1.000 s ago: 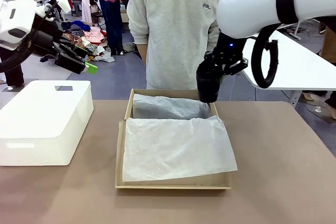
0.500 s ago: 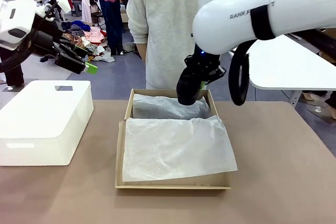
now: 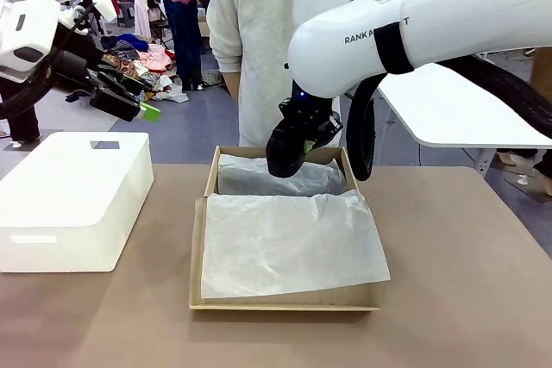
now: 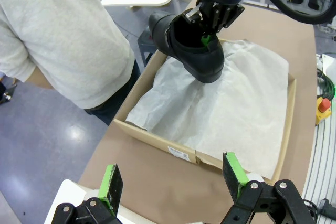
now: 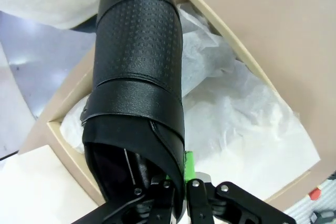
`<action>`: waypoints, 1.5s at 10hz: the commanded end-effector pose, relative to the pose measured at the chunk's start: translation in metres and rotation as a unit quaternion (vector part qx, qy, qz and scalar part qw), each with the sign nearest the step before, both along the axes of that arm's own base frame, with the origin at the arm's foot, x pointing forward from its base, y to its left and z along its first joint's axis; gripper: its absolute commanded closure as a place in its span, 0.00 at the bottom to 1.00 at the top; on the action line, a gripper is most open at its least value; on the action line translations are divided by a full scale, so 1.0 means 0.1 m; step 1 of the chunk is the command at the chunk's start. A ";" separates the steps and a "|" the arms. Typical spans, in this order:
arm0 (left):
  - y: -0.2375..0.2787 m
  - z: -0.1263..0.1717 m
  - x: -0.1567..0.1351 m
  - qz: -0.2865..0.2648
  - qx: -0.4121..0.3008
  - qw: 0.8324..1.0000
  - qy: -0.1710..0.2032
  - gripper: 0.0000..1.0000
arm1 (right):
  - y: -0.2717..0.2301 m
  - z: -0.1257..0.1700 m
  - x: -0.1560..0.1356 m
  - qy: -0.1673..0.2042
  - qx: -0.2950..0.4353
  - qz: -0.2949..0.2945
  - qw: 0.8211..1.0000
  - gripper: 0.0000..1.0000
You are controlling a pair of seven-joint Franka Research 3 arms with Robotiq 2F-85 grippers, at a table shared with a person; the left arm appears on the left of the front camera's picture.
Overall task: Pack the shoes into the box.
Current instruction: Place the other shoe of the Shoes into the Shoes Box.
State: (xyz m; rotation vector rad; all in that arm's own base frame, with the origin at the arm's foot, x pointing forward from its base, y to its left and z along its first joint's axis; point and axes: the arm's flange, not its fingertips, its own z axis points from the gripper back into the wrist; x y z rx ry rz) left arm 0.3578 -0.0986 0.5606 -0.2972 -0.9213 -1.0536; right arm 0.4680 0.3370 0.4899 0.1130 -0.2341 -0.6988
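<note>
**Condition.** The right tool [image 5: 186, 178] is closed on the thin collar of one black shoe [image 5: 139, 77], pinching the leather at the edge of the opening. The shoe hangs above the far end of the box [image 3: 197, 256], clear of the tissue paper [image 3: 293, 243]. Its heel is low and its toe points toward the person [image 3: 259, 40]. The left tool [image 4: 173, 179] stands wide and empty near the white block [image 3: 73, 196], well apart from the box. A crumpled mound of tissue lies at the far end. Whether the second shoe sits under it cannot be told.

**Hazards.**

1. Slip. The grip bears on a narrow strip of glossy leather and the shoe's weight hangs off to one side. A quick swing or stop can rotate the shoe in the pads or pull it free.
2. Toe on the wall. In the right wrist view the toe reaches past the far wall of the box. A straight descent is likely to land the toe on the rim, leaving the shoe propped or tipping out toward the person.
3. Tissue snag. The loose sheet covers most of the box. Pressing the shoe onto it can bunch the paper and leave the shoe riding high, so the lid may not close.
4. Box shift. The box rests loose on the table [image 3: 466, 282]. A sideways push from the shoe can slide it.
</note>
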 end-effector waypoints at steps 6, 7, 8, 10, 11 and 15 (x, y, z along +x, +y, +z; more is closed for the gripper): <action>0.01 0.00 0.01 -0.006 -0.005 1.000 0.000 0.00 | 0.07 0.04 -0.02 -0.012 -0.002 -0.050 0.999 1.00; 0.01 0.00 0.01 -0.006 -0.005 1.000 0.000 0.00 | 0.15 0.09 -0.06 -0.014 0.005 -0.086 0.996 1.00; 0.01 0.00 0.01 -0.006 -0.005 1.000 0.000 0.00 | 0.23 0.14 -0.11 -0.010 0.005 -0.107 0.994 1.00; 0.01 0.00 0.01 -0.006 -0.005 1.000 0.000 0.00 | 0.39 0.19 -0.19 0.003 0.013 -0.167 0.986 1.00; 0.01 0.00 0.01 -0.006 -0.005 1.000 0.000 0.00 | 0.47 0.18 -0.21 0.010 0.018 -0.193 0.981 1.00; 0.01 0.00 0.01 -0.006 -0.005 1.000 0.000 0.00 | 0.77 0.11 -0.19 -0.012 0.025 -0.318 0.948 1.00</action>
